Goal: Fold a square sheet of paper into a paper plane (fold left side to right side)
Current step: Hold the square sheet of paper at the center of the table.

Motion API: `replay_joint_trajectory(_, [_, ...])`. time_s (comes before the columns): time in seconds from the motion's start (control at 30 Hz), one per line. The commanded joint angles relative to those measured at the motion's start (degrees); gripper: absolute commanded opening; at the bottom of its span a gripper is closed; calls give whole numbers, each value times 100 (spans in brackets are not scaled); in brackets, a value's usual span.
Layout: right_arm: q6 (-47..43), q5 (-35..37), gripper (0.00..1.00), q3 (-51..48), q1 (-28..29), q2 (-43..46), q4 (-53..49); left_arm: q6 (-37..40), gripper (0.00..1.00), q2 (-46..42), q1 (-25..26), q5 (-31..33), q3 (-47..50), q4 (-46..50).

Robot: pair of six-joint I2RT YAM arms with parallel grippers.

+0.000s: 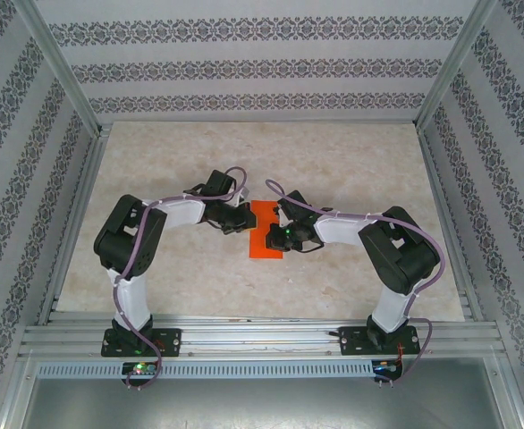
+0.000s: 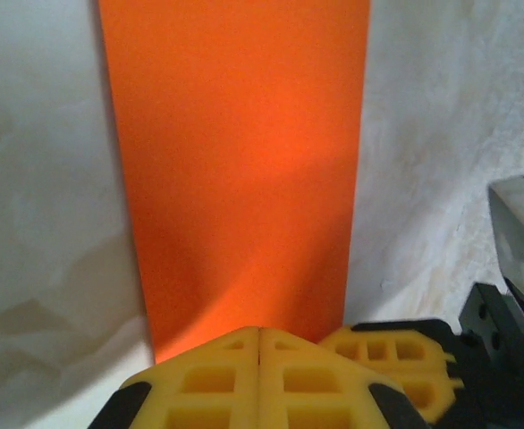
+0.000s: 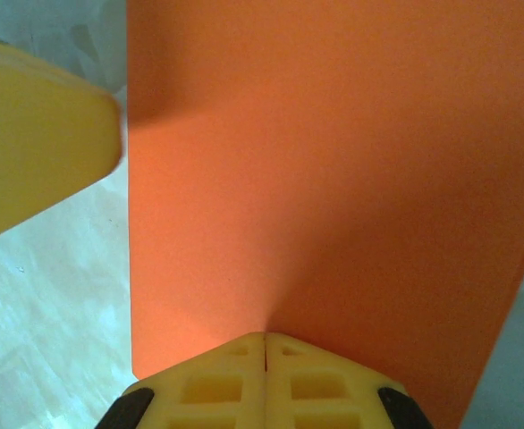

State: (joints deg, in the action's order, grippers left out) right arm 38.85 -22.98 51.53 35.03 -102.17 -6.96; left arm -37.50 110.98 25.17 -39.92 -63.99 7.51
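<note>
The square sheet of paper (image 1: 264, 234) lies flat on the table as a narrow bright orange strip between both arms. My left gripper (image 1: 243, 220) is shut, its yellow tips (image 2: 259, 332) at the sheet's left edge, about midway along it, without paper between the jaws. My right gripper (image 1: 278, 234) is also shut, tips (image 3: 266, 338) pressed down on the sheet (image 3: 333, 179), which stays flat at the contact. The right gripper's fingers (image 2: 396, 356) sit just right of the left ones. A left finger (image 3: 38, 134) shows beside the sheet's edge.
The pale marbled table (image 1: 173, 170) is ringed by patterned walls (image 1: 253, 67) and aluminium posts. A metal rail (image 1: 262, 338) with both arm bases runs along the near edge.
</note>
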Motion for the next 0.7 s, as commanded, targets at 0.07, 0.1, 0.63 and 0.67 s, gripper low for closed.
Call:
replay_joint_trajectory(0.07, [-53, 259, 0, -125, -3, -219, -244, 0, 0, 211, 69, 186, -209, -55])
replay_joint_trajectory(0.1, [-53, 252, 0, -121, -5, -206, -249, 27, 0, 246, 68, 245, -225, 5])
replay_joint_trajectory(0.63, [9, -306, 24, 472, -215, 594, -169, 41, 0, 245, 74, 556, 153, 146])
replay_joint_trajectory(0.67, [2, -331, 26, 406, -278, 686, -194, 24, 0, 224, 76, 560, 184, 135])
